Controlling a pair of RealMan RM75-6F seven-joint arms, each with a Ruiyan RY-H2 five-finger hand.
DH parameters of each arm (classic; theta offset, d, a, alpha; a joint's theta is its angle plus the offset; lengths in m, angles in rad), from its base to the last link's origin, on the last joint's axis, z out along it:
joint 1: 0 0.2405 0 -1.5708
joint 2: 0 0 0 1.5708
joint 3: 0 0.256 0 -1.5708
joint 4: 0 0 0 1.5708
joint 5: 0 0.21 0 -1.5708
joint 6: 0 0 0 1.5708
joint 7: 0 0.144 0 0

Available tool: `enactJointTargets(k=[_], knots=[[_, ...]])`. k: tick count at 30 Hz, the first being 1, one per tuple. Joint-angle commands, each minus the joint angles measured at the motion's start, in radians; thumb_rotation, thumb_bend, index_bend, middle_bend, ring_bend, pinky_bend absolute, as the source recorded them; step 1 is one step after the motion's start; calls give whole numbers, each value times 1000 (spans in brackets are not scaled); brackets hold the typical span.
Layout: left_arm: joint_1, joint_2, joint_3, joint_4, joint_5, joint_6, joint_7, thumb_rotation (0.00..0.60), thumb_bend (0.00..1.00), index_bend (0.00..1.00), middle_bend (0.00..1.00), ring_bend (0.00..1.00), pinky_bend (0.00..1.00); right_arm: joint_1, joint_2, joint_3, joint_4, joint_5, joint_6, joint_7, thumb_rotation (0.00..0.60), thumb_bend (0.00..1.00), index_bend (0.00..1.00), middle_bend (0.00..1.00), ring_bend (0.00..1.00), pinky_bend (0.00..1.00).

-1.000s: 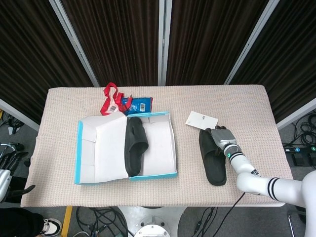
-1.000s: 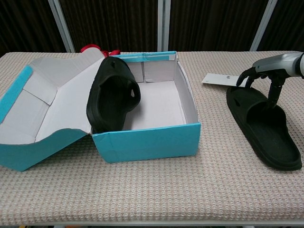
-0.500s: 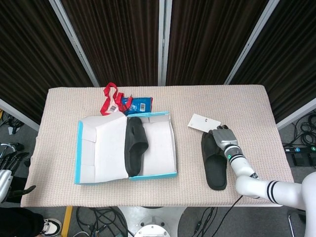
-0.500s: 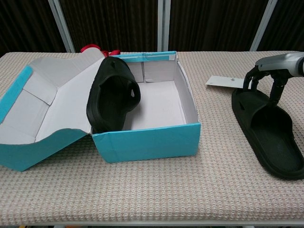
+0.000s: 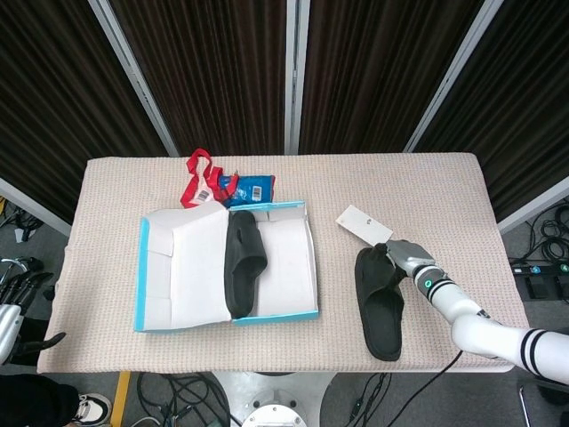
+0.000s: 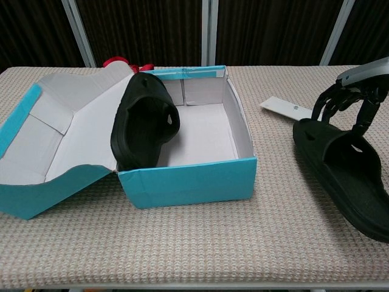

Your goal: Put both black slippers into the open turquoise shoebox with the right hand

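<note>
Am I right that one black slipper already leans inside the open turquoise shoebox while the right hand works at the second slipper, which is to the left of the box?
Not quite: the second slipper is to the right of the shoebox, not the left, as the head view shows. The rest holds: one black slipper leans inside the box, and the right hand is at the toe end of the second slipper.

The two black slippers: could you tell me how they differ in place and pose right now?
The boxed slipper stands tilted on its side inside the turquoise shoebox; the loose slipper is being lifted off the table. Nothing touches the boxed slipper; the right hand has fingers at the loose slipper's strap. Both look alike.
</note>
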Motion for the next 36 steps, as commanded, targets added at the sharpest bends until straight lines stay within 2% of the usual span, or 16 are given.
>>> enactJointTargets(k=[1, 3, 6, 13, 19, 23, 27, 36], knots=[[0, 3, 1, -4, 2, 1, 3, 600, 50, 119, 123, 30, 67, -10, 39, 18, -17, -37, -84, 67, 600, 116, 533, 485, 145, 88], [1, 5, 1, -9, 1, 3, 7, 600, 50, 118, 123, 30, 67, -20, 64, 46, -22, -64, -135, 111, 600, 118, 533, 485, 145, 89], [2, 9, 0, -18, 1, 6, 10, 600, 50, 119, 123, 30, 67, -55, 87, 100, -37, -125, -145, 166, 600, 121, 534, 486, 145, 91], [2, 14, -1, -28, 1, 8, 6, 600, 50, 118, 123, 30, 66, -212, 95, 260, -111, -314, 12, 328, 600, 133, 536, 488, 152, 111], [1, 16, -2, -29, 0, 8, -7, 600, 50, 118, 123, 30, 67, -284, 102, 356, -136, -461, 61, 459, 600, 134, 541, 494, 155, 114], [3, 17, -3, -28, -2, 11, -12, 600, 50, 118, 123, 30, 67, -311, 67, 422, -140, -557, 89, 579, 600, 134, 544, 498, 163, 120], [5, 17, -2, -22, -5, 10, -20, 600, 50, 118, 124, 30, 67, -318, 0, 456, -112, -653, 116, 683, 600, 134, 544, 498, 164, 124], [13, 11, -4, 6, -13, 17, -43, 600, 51, 119, 123, 30, 66, -268, -196, 428, 49, -755, 178, 774, 600, 131, 545, 498, 164, 133]])
